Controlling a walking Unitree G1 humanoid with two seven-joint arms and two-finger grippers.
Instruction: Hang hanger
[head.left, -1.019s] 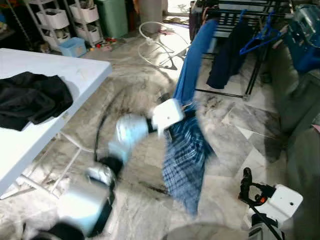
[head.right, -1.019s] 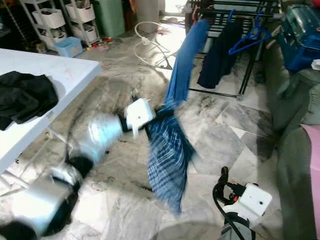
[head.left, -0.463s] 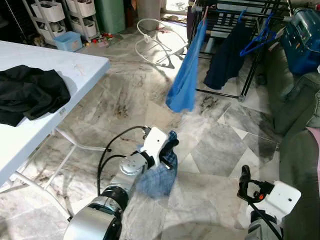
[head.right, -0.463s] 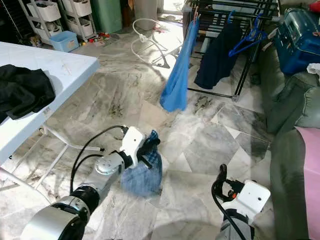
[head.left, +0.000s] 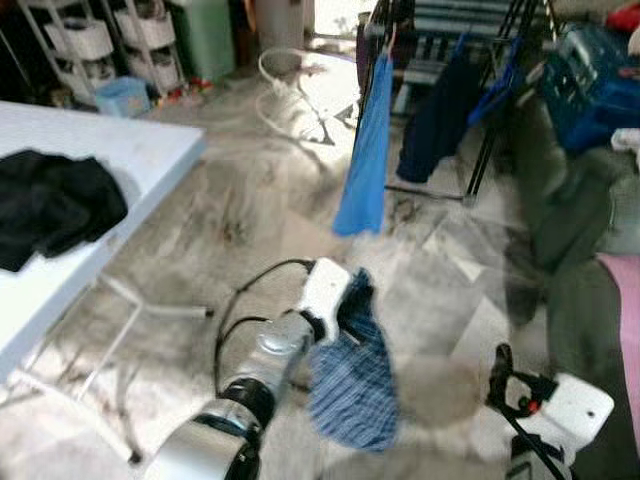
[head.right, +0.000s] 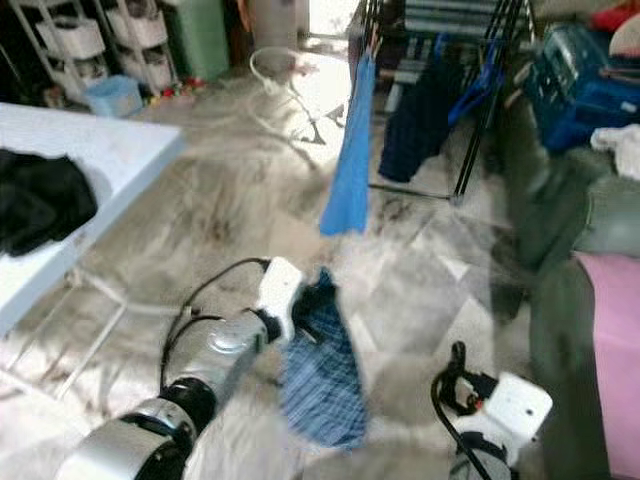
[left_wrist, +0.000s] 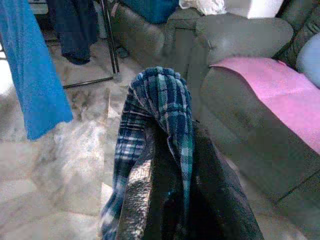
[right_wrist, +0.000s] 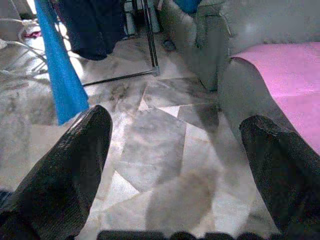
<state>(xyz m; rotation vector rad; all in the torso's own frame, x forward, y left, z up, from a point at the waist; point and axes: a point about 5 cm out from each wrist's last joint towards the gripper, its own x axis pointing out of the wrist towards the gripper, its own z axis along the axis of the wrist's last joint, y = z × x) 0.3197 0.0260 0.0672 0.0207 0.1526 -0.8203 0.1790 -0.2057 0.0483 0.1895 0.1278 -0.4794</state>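
Note:
My left gripper is held out low over the marble floor, shut on a blue plaid garment that hangs from it in a long fold. In the left wrist view the plaid cloth drapes over the black fingers; I cannot make out a hanger in it. A black drying rack stands ahead, carrying a bright blue cloth, a dark navy garment and a blue hanger. My right gripper waits low at the right, open and empty, fingers wide apart.
A white folding table with black clothes stands on the left. A grey sofa with a pink cover lines the right. A blue bag sits above it. White hose and shelves lie behind.
The view has shifted and blurred with camera motion. The plaid garment, bunched at my left gripper half a second ago, now hangs down longer. The right arm keeps its place.

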